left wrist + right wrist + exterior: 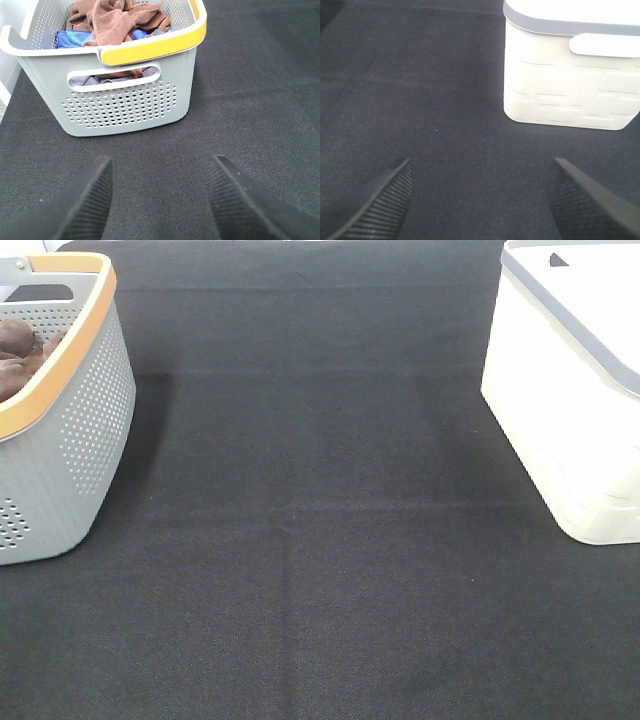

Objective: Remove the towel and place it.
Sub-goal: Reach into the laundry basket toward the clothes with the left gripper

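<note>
I see the rust-brown microfibre towel [125,25] bunched inside the grey perforated plastic basket [125,110]. My left claw [159,200] and right claw [480,200] both stand apart above the black surface [320,540].

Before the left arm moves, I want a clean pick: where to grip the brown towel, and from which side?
Probably pinch the towel's raised crumpled fold from above, through the basket's open top: it lies heaped on other cloths, and walls block sideways reach.

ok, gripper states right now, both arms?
Left gripper: open, empty, facing the grey basket.
Right gripper: open, empty, facing the white bin.
</note>
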Controlling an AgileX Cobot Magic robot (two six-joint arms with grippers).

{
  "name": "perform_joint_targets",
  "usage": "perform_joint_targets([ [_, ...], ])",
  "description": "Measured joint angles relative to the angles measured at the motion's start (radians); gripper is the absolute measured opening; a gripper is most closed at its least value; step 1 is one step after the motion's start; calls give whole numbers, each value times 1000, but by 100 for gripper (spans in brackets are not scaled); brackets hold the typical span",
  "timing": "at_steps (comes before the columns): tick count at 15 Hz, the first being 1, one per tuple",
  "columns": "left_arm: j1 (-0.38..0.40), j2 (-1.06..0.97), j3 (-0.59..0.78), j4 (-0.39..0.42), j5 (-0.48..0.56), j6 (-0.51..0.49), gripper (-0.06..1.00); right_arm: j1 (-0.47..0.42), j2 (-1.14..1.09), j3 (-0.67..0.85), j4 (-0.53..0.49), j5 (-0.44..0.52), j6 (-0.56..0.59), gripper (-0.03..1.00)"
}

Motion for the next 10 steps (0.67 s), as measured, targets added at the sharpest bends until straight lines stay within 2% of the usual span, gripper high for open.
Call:
perform_joint_targets([
  [10,0,0,0,0,0,0,55,0,0,0,0,0,0,72],
])
